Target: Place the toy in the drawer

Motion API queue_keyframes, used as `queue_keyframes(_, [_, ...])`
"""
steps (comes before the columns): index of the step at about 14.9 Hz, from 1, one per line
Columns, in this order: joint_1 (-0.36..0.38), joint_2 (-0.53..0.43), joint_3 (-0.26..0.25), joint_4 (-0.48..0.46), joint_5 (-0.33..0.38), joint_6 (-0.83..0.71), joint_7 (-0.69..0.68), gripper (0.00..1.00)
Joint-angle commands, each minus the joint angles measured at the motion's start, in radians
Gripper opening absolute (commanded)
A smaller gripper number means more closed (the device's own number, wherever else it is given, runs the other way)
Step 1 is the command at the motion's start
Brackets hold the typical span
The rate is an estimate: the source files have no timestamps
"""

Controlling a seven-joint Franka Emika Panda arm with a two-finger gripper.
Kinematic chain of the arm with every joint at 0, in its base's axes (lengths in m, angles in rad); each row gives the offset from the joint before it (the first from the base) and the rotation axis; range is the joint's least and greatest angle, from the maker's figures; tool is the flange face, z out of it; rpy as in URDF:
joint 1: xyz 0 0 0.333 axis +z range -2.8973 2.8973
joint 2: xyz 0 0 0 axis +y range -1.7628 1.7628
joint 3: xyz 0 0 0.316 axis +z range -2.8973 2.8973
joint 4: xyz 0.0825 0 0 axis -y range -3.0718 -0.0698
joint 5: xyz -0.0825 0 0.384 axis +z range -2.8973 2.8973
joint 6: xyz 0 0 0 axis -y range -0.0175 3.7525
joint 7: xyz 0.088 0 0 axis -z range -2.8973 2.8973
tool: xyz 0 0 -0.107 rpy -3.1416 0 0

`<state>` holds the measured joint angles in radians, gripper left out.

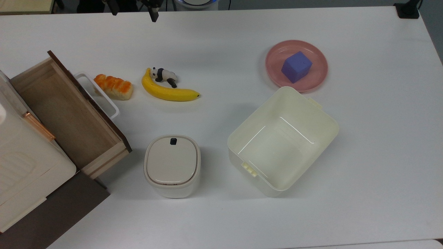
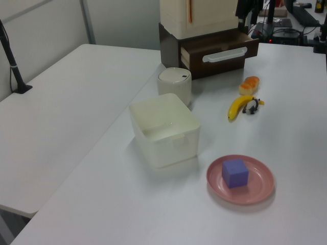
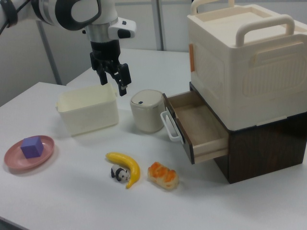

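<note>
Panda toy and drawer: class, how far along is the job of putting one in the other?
Done: the drawer stands pulled open, its inside bare wood. In hand: nothing; the tool hangs open in the air, gripping nothing. Left: the panda toy lies on the table against the banana, so picking it up, carrying it and dropping it in all remain.

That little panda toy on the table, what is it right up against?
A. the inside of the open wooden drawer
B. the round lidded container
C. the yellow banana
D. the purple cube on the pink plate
C. The panda toy lies on the table tucked into the inner curve of the yellow banana, while the open drawer holds nothing.
</note>
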<state>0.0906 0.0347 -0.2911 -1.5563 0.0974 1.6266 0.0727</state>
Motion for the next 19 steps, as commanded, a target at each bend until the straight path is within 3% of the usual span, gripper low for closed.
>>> queue_keyframes(1, [0.009, -0.012, 0.0, -0.011, -0.007, -0.03, 0.012, 1.0])
queue_keyframes(12, [0.008, -0.018, 0.0, -0.03, 0.002, -0.02, 0.007, 1.0])
queue_keyframes(17, [0.023, -0.021, 0.01, -0.102, -0.068, -0.011, -0.023, 1.0])
queue_keyframes(19, [0.023, -0.018, 0.048, -0.16, -0.115, 0.021, -0.025, 1.0])
